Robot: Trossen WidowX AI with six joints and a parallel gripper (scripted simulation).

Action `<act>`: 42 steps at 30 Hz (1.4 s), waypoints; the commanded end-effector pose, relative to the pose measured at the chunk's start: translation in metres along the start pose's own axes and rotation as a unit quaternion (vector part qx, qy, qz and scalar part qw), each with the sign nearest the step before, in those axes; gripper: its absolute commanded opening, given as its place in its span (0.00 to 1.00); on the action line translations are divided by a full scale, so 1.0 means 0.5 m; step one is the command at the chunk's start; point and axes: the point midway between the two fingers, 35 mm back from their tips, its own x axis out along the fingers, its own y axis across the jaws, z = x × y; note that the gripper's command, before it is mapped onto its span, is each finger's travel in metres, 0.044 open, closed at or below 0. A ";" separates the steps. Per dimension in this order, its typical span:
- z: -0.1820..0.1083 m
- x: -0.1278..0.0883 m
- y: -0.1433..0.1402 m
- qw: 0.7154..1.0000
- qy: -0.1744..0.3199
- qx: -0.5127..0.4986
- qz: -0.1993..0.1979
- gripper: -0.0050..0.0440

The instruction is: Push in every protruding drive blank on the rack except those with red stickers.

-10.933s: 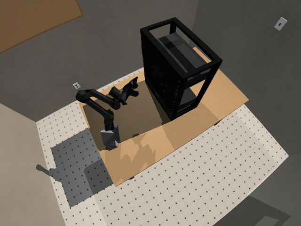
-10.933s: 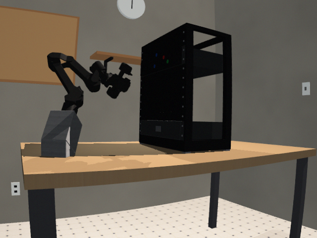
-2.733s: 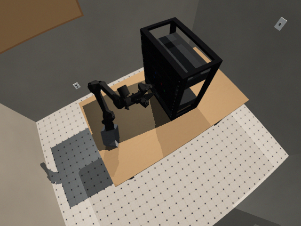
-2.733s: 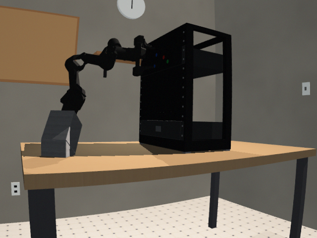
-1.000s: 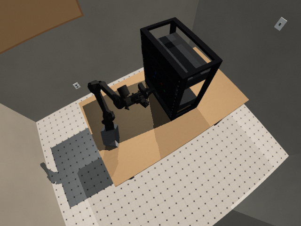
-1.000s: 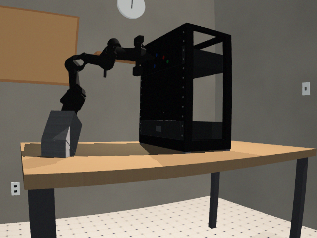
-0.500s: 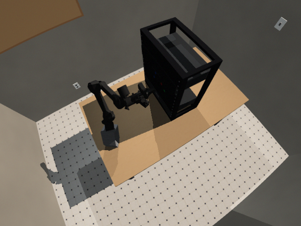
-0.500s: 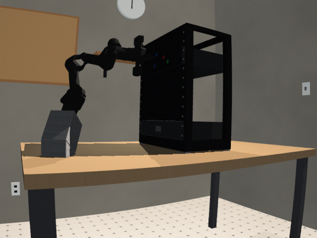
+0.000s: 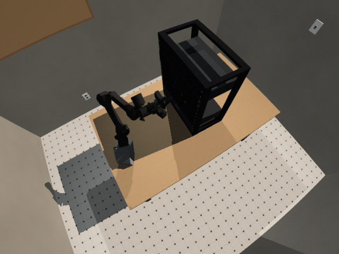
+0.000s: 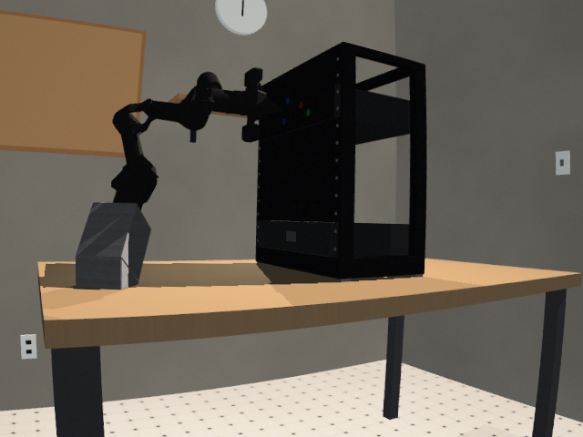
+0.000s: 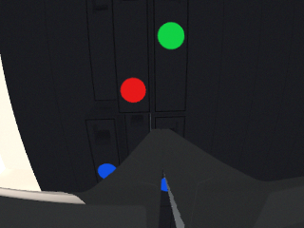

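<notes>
The black rack (image 9: pixel 199 73) stands upright on the wooden table, its front facing my arm; it also shows in the exterior view (image 10: pixel 339 164). In the wrist view, narrow upright drive blanks carry a green sticker (image 11: pixel 171 36), a red sticker (image 11: pixel 133 90) and a blue sticker (image 11: pixel 106 170). A second blue sticker (image 11: pixel 165 184) is half hidden behind my fingers. My gripper (image 11: pixel 160 137) (image 10: pixel 278 110) is shut and empty, its tip pointing at the lower blue-sticker blank, close in front of the rack's upper front. I cannot tell how far each blank sticks out.
The arm's grey base (image 10: pixel 113 248) sits at the table's left end. A wide panel (image 10: pixel 296 237) fills the rack's bottom front. The table edge runs close in front of the rack (image 9: pixel 207 161).
</notes>
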 end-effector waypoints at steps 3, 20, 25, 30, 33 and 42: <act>-0.067 0.007 -0.008 1.000 0.000 -0.006 0.002 0.10; -0.132 0.014 -0.021 1.000 0.000 -0.006 0.002 0.10; -0.132 0.027 -0.021 1.000 0.000 -0.006 0.002 0.10; -0.132 0.075 -0.021 1.000 0.000 -0.006 0.002 0.10; -0.132 0.088 -0.021 1.000 0.000 -0.006 0.002 0.10; -0.132 0.088 -0.021 1.000 0.000 -0.006 0.002 0.10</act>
